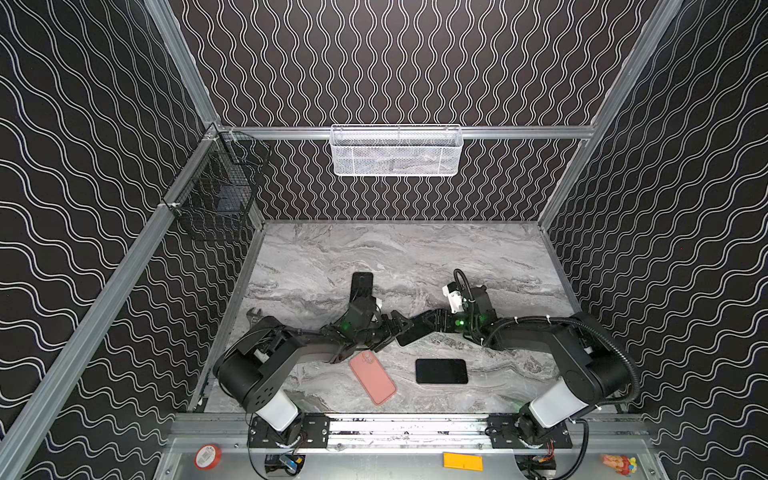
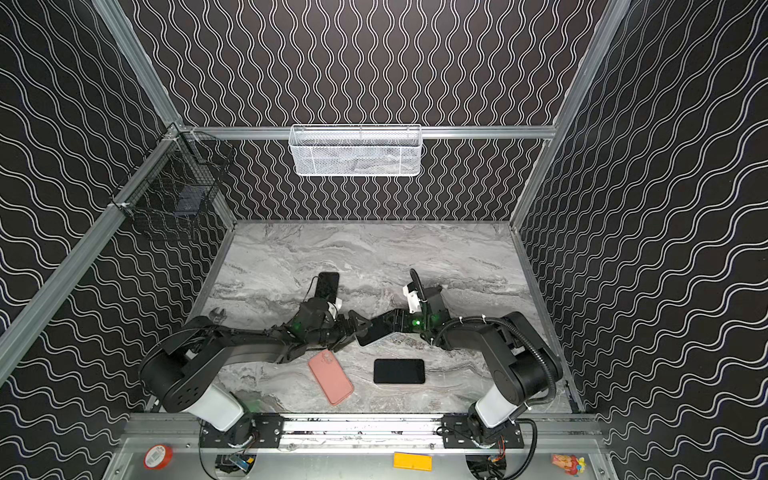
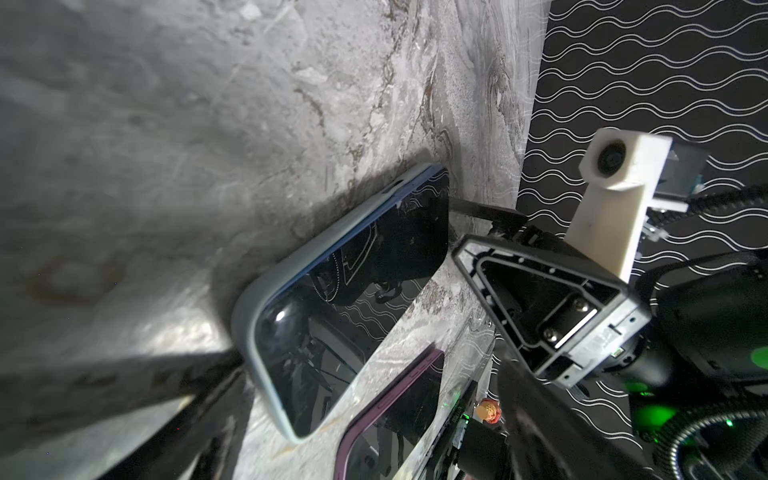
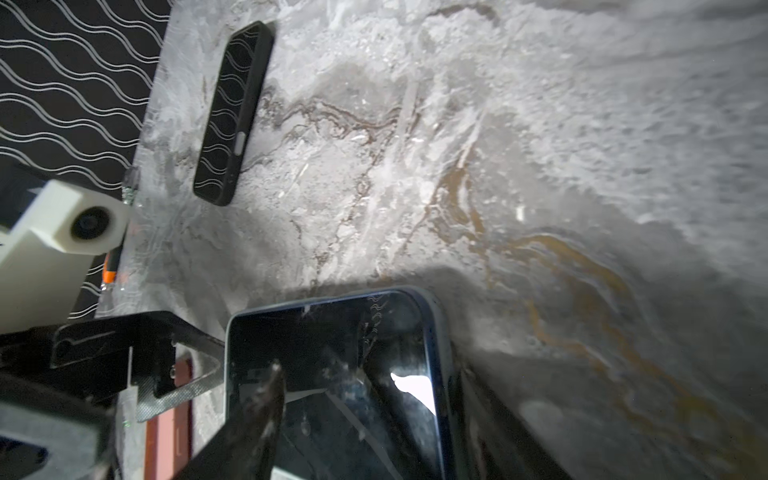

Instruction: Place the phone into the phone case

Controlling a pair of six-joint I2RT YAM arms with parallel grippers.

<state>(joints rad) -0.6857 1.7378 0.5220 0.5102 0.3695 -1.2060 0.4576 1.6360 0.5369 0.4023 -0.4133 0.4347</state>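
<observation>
Remote session: I am holding the blue-edged phone (image 3: 353, 291) in the right hand (image 1: 417, 329), just beyond the pink-cased phone (image 1: 372, 376) that is lying on the marble desk (image 1: 374, 249). The right hand's fingers are clamping the handset across its body. The screen is showing and the phone is tilting on one long side, so its free end is sticking out toward the other arm. The grey-blue phone case (image 3: 245, 324) is already wrapping the phone's rim, but I cannot tell whether every corner is seated. The left hand (image 1: 390, 331) is hovering with its fingers spread wide, also just beyond the pink-cased phone and facing that free end. I judge it is standing ready to press the case home. A black phone (image 1: 441, 371) is lying flat beside the pink-cased one, out of the way.
</observation>
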